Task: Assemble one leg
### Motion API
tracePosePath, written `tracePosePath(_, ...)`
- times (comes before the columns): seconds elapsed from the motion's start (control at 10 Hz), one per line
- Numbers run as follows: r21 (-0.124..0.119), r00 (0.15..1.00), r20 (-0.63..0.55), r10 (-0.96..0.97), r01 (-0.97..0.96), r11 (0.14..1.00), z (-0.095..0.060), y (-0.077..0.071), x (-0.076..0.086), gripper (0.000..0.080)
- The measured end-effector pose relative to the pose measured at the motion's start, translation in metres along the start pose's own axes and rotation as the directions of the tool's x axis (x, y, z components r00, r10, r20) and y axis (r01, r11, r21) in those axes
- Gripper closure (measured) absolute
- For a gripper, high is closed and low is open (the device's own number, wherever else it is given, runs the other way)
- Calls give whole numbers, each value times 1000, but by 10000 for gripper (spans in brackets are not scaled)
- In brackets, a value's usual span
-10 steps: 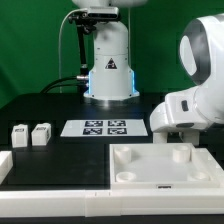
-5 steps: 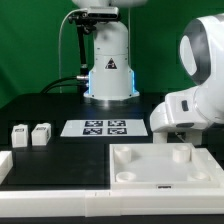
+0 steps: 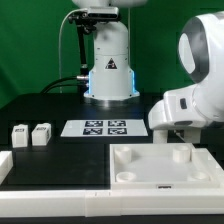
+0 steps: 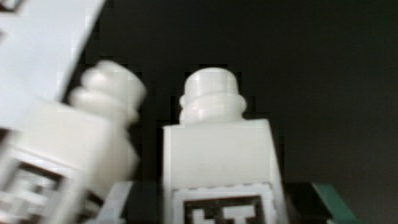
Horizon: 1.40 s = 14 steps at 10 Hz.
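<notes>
In the wrist view a white square leg (image 4: 221, 150) with a threaded tip and a black-and-white tag stands between my gripper (image 4: 222, 208). The dark fingers (image 4: 135, 205) lie against both its sides, so the gripper is shut on it. A second leg (image 4: 80, 130) stands close beside it. In the exterior view my white wrist housing (image 3: 185, 108) hangs at the right, behind the large flat white square piece (image 3: 165, 165). It hides the fingers and the upper parts of these legs. Two more legs (image 3: 18, 135) (image 3: 41, 133) stand at the exterior view's left.
The marker board (image 3: 105, 127) lies mid-table in front of the robot base (image 3: 108, 70). A white L-shaped rail (image 3: 40, 182) runs along the front left. In the wrist view a white slanted part (image 4: 45, 45) shows beside the second leg.
The wrist housing has shifted slightly toward the exterior view's left. Nothing else has visibly moved.
</notes>
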<state>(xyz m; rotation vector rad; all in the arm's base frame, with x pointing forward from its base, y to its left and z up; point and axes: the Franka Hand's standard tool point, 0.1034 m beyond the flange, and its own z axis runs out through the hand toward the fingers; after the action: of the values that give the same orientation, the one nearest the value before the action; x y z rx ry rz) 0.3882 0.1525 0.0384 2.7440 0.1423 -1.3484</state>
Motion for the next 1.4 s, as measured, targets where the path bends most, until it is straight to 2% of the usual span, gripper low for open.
tracePosePath(0.1, 0, 998, 45, 53, -53, 999, -21, 8, -16, 511)
tracePosePath(0.2, 12, 996, 26, 90, -91, 996, -37, 9, -20, 511)
tracePosePath(0.3, 13, 996, 26, 84, -84, 996, -44, 12, -26, 511)
tracePosePath(0.4, 18, 996, -30, 82, -82, 996, -45, 9, -15, 511)
tracePosePath(0.5, 30, 985, -153, 79, -75, 997, -51, 6, -8, 511)
tracePosePath(0.6, 37, 972, -222, 79, -73, 997, -51, 6, -14, 511)
tracePosePath(0.8, 63, 905, -418, 78, -57, 996, -55, 2, -9, 511)
tracePosePath(0.9, 68, 872, -485, 69, -41, 997, -56, 4, -5, 511)
tracePosePath(1.0, 55, 823, -567, 38, -8, 998, -62, 15, 4, 511)
tracePosePath(1.2, 36, 740, -672, 7, 23, 999, -92, 45, 8, 511)
tracePosePath(1.3, 41, 665, -747, 11, 30, 999, -110, 55, 17, 511)
tracePosePath(1.4, 27, 569, -823, -4, 46, 999, -129, 71, 24, 511)
